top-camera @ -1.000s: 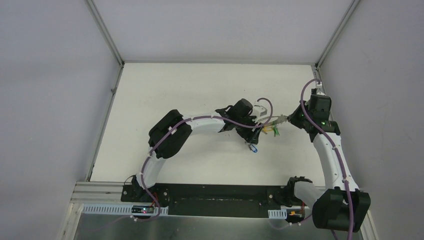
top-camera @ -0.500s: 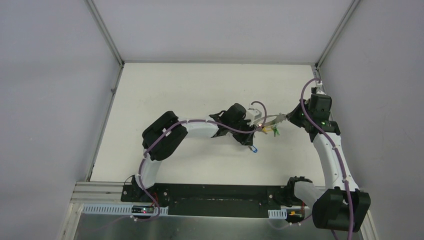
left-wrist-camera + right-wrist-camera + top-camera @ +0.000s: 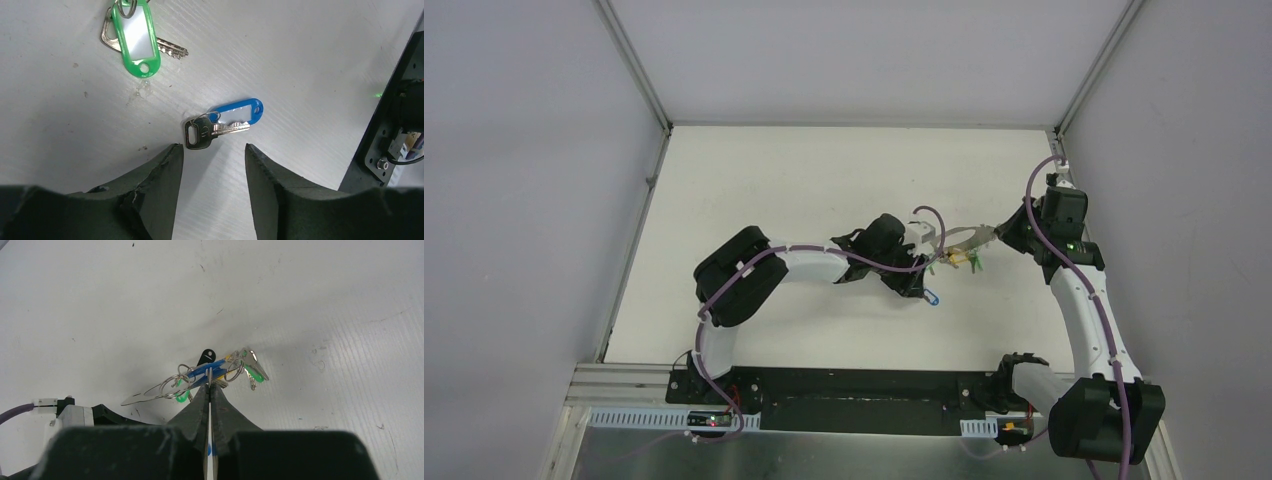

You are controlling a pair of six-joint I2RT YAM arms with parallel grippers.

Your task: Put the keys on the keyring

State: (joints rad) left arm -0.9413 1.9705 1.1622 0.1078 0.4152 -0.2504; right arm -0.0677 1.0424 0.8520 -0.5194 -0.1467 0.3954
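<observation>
keys with coloured plastic tags sit in two spots. a small silver key with a long blue plastic tag (image 3: 225,119) lies flat and alone on the white table (image 3: 310,60). its squarish head points at the left gripper (image 3: 212,148) and its blade is tucked beside the tag. this blue-tagged key is the reference point here. the left gripper hangs just short of it, its black claw spread with only bare table between the fingers, touching nothing. past the blue-tagged key, well apart from it, lies a silver key with a green plastic tag (image 3: 132,37); the wire loop at its end runs out of the left wrist view. in the top view, a thin grey wire keyring (image 3: 210,374) sits beyond the blue-tagged key and to its right, near it. it carries a tangle of small wire loops, silver keys and blue, yellow and green tags. the right gripper (image 3: 210,386) has its claw pressed together, pinching that keyring's wire. i cannot tell whether the bundle rests on the table.
</observation>
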